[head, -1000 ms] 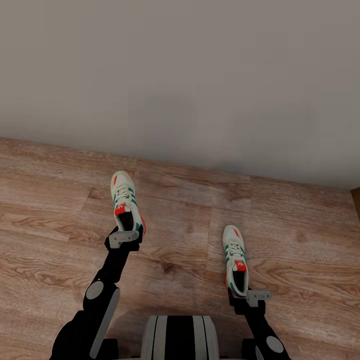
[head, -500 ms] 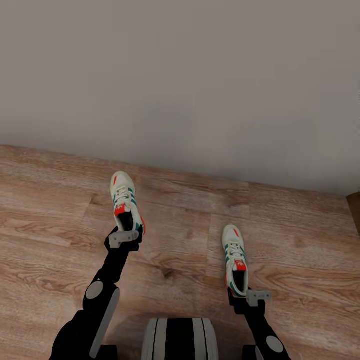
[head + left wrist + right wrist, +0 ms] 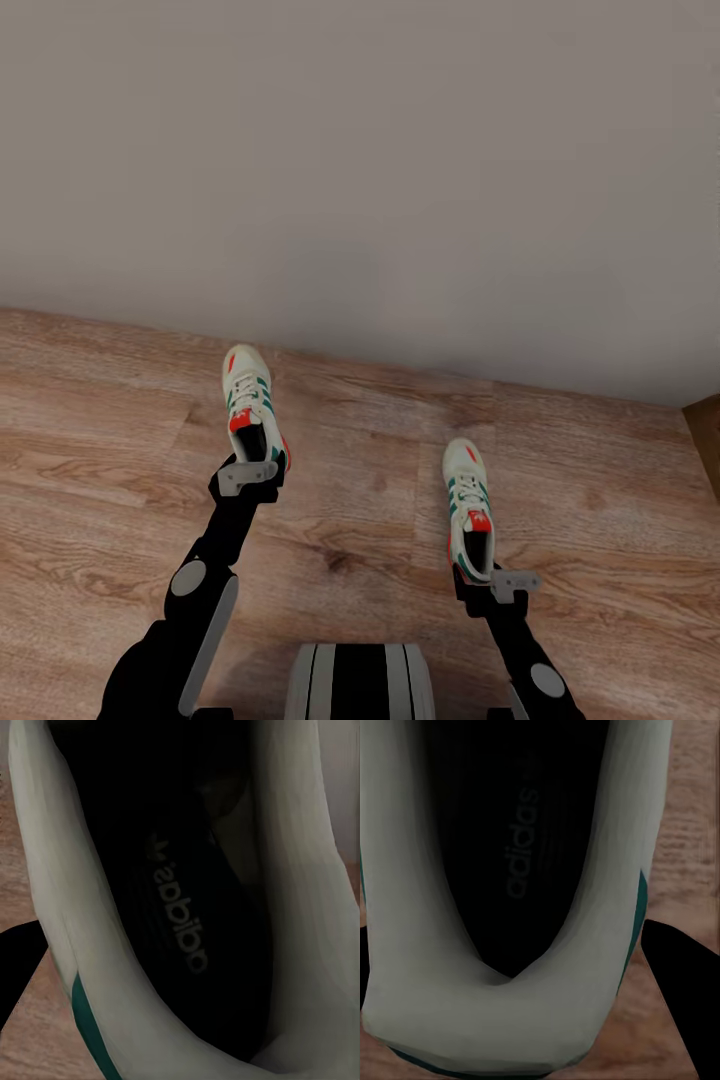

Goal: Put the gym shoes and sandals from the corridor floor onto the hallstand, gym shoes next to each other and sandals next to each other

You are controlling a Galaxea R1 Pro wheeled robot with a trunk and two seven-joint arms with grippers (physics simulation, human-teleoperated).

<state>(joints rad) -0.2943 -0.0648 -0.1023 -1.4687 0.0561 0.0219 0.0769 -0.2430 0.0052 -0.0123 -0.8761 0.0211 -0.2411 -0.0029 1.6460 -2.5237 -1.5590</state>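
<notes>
In the head view each arm holds one cream-white gym shoe with green stripes and a red tongue, toes pointing toward the wall. My left gripper (image 3: 254, 462) is shut on the heel of the left gym shoe (image 3: 245, 398). My right gripper (image 3: 480, 574) is shut on the heel of the right gym shoe (image 3: 466, 492). Both shoes hang over the wood-plank corridor floor (image 3: 360, 500). The wrist views look into each shoe's dark opening: left shoe (image 3: 180, 907), right shoe (image 3: 510, 870). The sandals and the hallstand are out of view.
A plain grey wall (image 3: 360, 160) rises straight ahead and meets the floor just beyond the shoes. A dark brown edge (image 3: 705, 445) of something shows at the far right. My base (image 3: 358, 682) sits at the bottom centre.
The whole picture has shifted: the wall's foot sits lower in view, so the camera has moved. Both shoes stay held in the grippers.
</notes>
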